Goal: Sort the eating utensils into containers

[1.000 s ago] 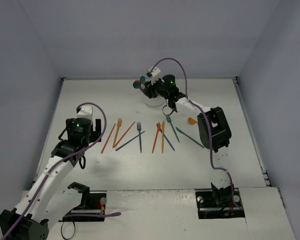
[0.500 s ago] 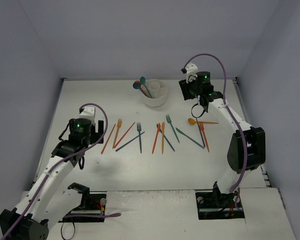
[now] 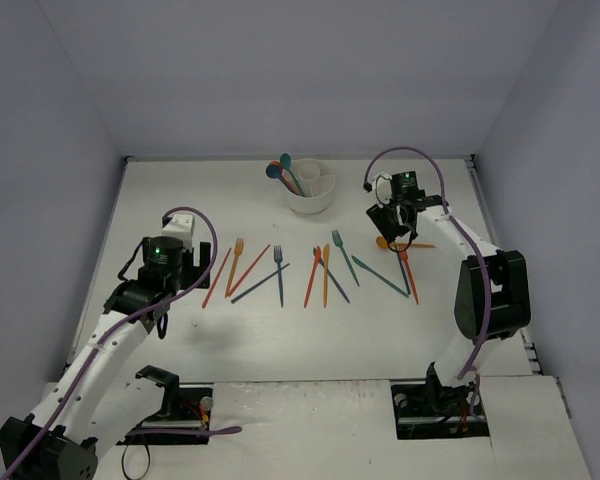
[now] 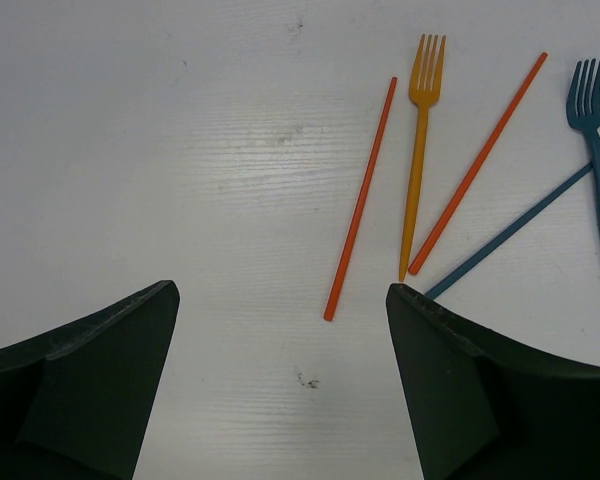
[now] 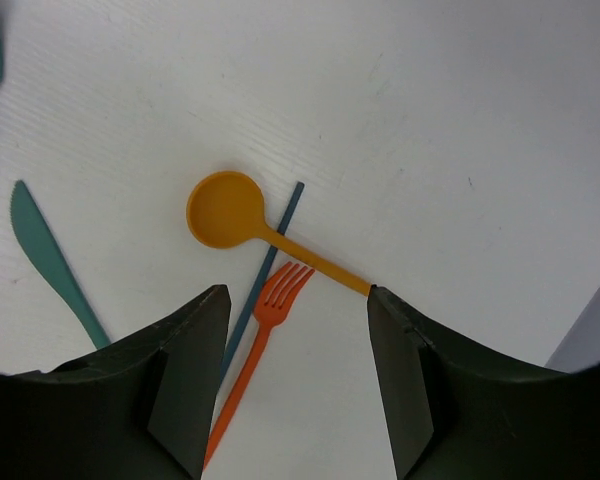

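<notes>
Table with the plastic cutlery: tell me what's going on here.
Cutlery is being sorted into the white cup, which already holds a few spoons. The right gripper hovers open and empty over an orange spoon and a red-orange fork. The left gripper hangs open near an orange fork. Most pieces lie on the table, not yet sorted.

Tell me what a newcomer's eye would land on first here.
The bright orange, teal and blue utensils strewn in a row across the middle of the white table stand out first. Next comes the white cup at the far edge, with spoons poking out on its left side. Then the right gripper, jaws open and empty, hovering over an orange spoon at the row's right end.
</notes>
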`<control>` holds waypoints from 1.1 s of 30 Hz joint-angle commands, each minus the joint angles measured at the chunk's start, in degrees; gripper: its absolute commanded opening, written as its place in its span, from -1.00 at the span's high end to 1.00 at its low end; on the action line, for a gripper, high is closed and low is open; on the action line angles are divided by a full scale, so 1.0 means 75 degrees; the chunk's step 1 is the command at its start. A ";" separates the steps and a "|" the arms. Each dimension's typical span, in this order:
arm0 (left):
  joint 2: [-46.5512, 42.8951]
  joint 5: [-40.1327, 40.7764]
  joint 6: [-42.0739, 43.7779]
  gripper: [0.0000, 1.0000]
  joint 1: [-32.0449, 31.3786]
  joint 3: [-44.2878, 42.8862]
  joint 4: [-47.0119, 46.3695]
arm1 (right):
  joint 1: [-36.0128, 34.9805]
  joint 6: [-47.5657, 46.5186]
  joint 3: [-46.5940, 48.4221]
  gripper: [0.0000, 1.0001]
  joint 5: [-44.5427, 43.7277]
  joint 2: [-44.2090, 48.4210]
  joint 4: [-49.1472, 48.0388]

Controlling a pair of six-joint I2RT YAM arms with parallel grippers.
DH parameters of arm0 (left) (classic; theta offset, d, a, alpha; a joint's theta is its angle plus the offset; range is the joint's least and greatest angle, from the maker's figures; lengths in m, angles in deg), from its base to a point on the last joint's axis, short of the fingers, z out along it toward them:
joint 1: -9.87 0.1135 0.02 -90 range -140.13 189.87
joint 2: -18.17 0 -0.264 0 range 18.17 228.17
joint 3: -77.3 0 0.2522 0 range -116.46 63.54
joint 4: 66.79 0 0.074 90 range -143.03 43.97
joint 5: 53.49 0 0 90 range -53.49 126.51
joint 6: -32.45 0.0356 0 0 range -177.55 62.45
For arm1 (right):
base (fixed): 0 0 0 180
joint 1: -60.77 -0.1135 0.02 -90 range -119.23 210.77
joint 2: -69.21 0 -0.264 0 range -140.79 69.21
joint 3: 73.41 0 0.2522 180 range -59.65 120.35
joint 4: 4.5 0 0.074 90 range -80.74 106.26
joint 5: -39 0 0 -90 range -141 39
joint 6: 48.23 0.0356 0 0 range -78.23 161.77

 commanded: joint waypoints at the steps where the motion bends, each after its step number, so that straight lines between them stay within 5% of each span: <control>1: -0.0075 -0.0063 0.0110 -0.65 0.0021 -0.0346 -0.0258 | 0.0077 -0.0750 0.0195 -0.09 0.0013 -0.0367 0.0430; 17: 0.0129 0.0021 0.0157 -0.65 0.0021 -0.0348 -0.0198 | 0.0105 -0.0915 0.1101 -0.10 0.0056 -0.1865 0.0453; 33: 0.0303 0.0195 0.0169 -0.65 0.0021 -0.0349 -0.0129 | 0.0853 0.0082 0.3384 -0.01 0.0446 -0.3469 0.0429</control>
